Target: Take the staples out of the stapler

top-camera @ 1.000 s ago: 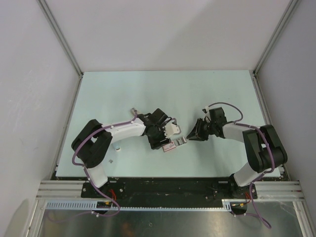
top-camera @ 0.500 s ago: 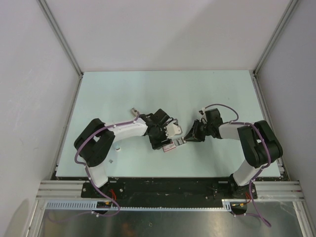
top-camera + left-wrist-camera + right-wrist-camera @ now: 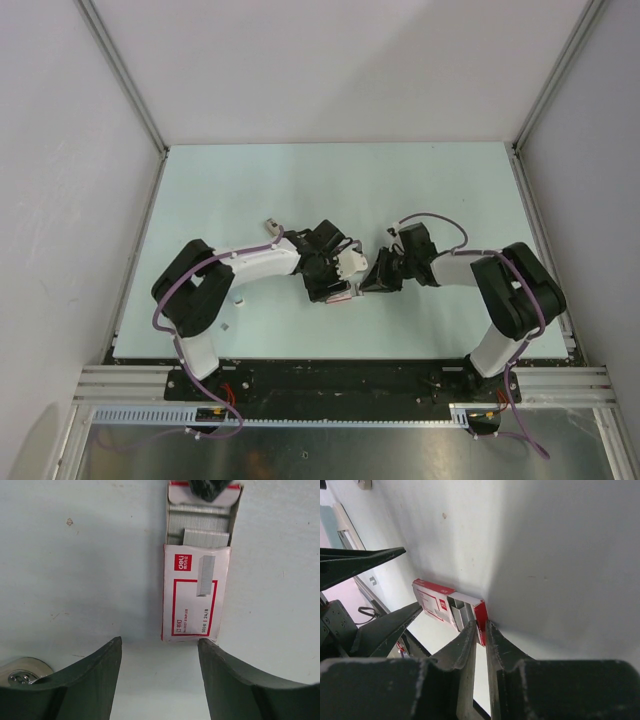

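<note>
1. The staples (image 3: pixel 200 530) lay in the slid-out tray of the staple box (image 3: pixel 196 597) on the tabletop (image 3: pixel 75 570); no stapler showed clearly
2. The right tool (image 3: pixel 481 630), fingers almost together at the tray's red end, grip uncertain, could yank the tray out and spill strips
3. The left tool (image 3: pixel 159 642) stood apart near the box's closed end, one fingertip bracing it, but the box might still skid
</note>
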`<control>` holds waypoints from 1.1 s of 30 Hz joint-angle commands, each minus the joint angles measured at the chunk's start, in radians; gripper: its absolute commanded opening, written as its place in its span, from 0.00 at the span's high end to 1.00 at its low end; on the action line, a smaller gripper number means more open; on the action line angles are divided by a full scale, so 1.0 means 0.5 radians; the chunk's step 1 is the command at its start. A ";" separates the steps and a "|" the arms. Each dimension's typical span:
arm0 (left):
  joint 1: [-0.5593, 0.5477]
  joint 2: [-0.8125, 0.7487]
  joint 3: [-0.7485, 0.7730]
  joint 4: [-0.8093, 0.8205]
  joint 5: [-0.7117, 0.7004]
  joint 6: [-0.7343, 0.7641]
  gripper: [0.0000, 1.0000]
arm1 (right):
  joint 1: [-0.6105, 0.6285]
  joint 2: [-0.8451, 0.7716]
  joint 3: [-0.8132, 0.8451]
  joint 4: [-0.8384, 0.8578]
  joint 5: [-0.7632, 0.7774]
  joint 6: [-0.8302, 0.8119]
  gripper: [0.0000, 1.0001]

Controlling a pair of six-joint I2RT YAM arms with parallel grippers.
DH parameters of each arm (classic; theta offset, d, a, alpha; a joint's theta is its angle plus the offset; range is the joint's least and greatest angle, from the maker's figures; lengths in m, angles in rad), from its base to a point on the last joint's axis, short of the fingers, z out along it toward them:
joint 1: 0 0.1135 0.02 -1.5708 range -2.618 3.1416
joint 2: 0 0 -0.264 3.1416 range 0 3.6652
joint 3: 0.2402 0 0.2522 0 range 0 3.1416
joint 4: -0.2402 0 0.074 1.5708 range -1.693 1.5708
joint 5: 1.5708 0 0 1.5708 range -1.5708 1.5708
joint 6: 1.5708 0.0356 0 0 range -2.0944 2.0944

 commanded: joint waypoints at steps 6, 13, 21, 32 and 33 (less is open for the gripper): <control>-0.028 0.020 0.017 0.060 -0.024 0.046 0.33 | 0.155 0.084 0.047 0.124 0.022 0.093 0.82; -0.045 0.020 0.016 0.065 -0.033 0.048 0.33 | 0.250 0.129 0.084 0.211 -0.045 0.149 0.81; -0.066 0.017 0.012 0.067 -0.054 0.049 0.34 | 0.243 0.094 0.085 0.123 -0.070 0.119 0.75; -0.068 -0.004 -0.008 0.067 -0.091 0.066 0.47 | 0.133 -0.005 0.076 -0.358 0.086 -0.114 0.49; -0.069 -0.008 -0.010 0.066 -0.094 0.069 0.48 | 0.120 -0.021 0.073 -0.409 0.115 -0.140 0.48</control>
